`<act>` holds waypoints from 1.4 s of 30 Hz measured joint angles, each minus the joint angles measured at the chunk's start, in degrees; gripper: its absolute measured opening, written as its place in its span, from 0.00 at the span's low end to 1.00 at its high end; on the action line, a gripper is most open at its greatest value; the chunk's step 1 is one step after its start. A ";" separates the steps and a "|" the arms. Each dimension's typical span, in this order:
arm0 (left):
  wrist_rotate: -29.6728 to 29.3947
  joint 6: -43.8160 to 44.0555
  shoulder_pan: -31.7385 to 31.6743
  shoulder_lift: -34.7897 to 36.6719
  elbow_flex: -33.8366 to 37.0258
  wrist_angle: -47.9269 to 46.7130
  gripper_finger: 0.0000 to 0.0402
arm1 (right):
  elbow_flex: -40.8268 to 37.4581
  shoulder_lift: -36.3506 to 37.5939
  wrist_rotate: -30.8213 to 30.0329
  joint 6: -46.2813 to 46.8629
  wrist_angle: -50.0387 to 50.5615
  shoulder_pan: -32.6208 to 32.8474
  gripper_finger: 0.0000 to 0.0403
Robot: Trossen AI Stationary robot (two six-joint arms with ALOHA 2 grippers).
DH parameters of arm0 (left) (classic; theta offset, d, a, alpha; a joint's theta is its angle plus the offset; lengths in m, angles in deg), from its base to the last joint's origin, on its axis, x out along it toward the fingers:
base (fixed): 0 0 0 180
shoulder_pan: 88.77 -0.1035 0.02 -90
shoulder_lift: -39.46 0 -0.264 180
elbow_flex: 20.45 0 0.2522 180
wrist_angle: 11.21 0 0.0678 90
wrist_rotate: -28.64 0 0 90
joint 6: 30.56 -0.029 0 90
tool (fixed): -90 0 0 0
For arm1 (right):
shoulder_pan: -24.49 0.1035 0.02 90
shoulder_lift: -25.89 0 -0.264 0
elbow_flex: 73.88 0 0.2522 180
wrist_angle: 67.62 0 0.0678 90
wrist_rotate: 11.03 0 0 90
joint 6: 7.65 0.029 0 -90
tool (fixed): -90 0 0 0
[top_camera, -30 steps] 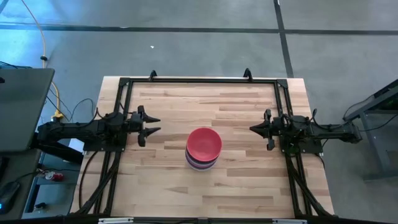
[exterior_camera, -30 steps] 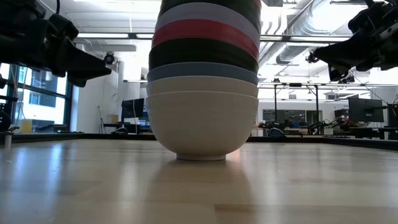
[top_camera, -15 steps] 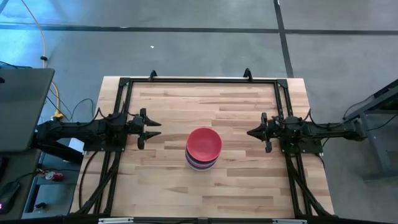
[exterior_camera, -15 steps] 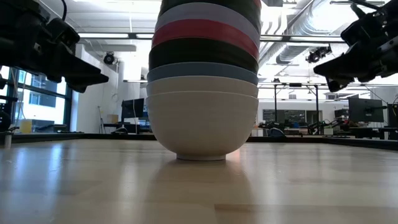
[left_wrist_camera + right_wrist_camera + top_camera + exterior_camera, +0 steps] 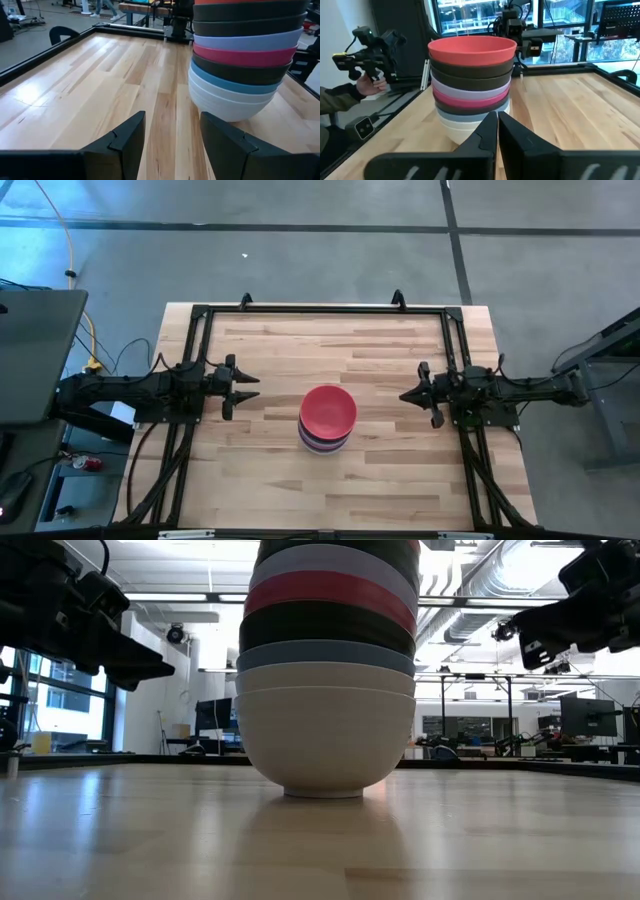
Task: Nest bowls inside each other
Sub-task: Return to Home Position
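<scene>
**A:** How much room is there around the stack?

**B:** Plenty. The stack of bowls [image 5: 327,430] stands alone near the middle of the wooden table [image 5: 270,480]. It is well clear of the black frame [image 5: 320,307] along the edges, with bare wood on every side.

**A:** What sits in what?

**B:** Everything is nested in one upright pile. Two white bowls [image 5: 325,745] are at the bottom, then blue, black, magenta, lavender and two more black. The red bowl [image 5: 472,50] is on top, its inside bare.

**A:** And the grippers?

**B:** The left gripper [image 5: 247,387] hovers off the stack's left side, pointing at it. Its fingers [image 5: 125,142] are partly open and hold nothing. The right gripper [image 5: 407,394] hovers well off the opposite side, its fingers [image 5: 485,132] pressed almost together around nothing. Neither touches a bowl.
</scene>
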 joint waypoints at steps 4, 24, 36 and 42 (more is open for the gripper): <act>0.00 0.13 0.00 0.00 0.00 0.00 0.45 | 0.06 0.36 -0.45 -0.03 0.11 -0.05 0.02; 0.70 0.59 0.00 0.02 0.00 0.11 0.45 | 3.61 8.59 2.58 -2.00 7.62 -0.07 0.02; 1.51 0.59 0.00 0.02 0.00 0.13 0.45 | 3.61 8.61 -3.67 0.14 11.74 -0.06 0.02; 1.51 0.59 0.00 0.02 0.00 0.15 0.45 | 3.61 8.61 -3.67 0.22 12.05 -0.07 0.02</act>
